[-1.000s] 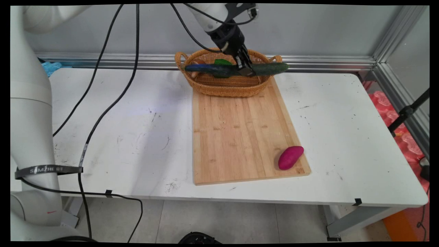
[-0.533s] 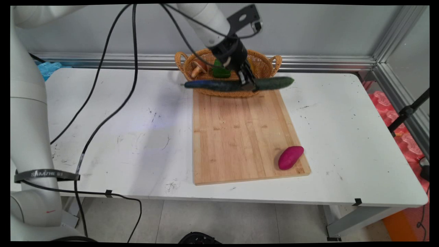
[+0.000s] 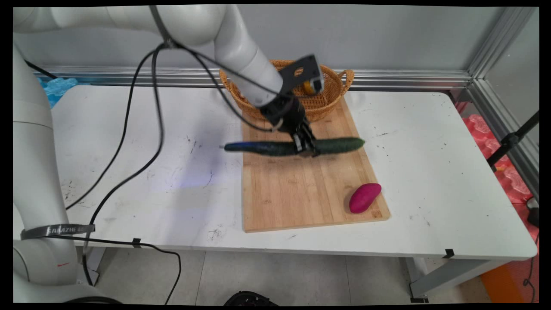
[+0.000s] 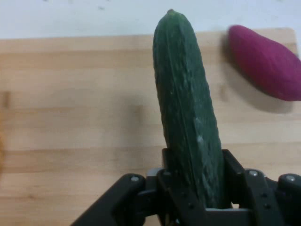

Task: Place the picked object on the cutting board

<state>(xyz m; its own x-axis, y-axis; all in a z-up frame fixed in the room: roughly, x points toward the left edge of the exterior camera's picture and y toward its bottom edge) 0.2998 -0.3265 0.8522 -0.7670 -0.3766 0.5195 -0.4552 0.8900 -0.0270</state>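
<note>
Black claw (image 3: 306, 145) grips a cucumber (image 3: 340, 145) crosswise above the cutting board (image 3: 301, 189), its ends overhanging both edges

Bumpy-skinned cucumber (image 4: 188, 113), matt wooden board (image 3: 297, 181), woven wicker basket (image 3: 327, 103), smooth purple sweet potato (image 3: 364, 197)

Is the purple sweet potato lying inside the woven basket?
No, the purple sweet potato lies on the wooden cutting board, near its front right corner, far from the woven basket.

The white arm (image 3: 241, 56) comes in from the upper left and bends down toward the middle of the picture. Its black gripper (image 3: 306, 146) points down and to the right. The jaws are closed around a cucumber (image 3: 335, 145), gripping it near its middle.
</note>
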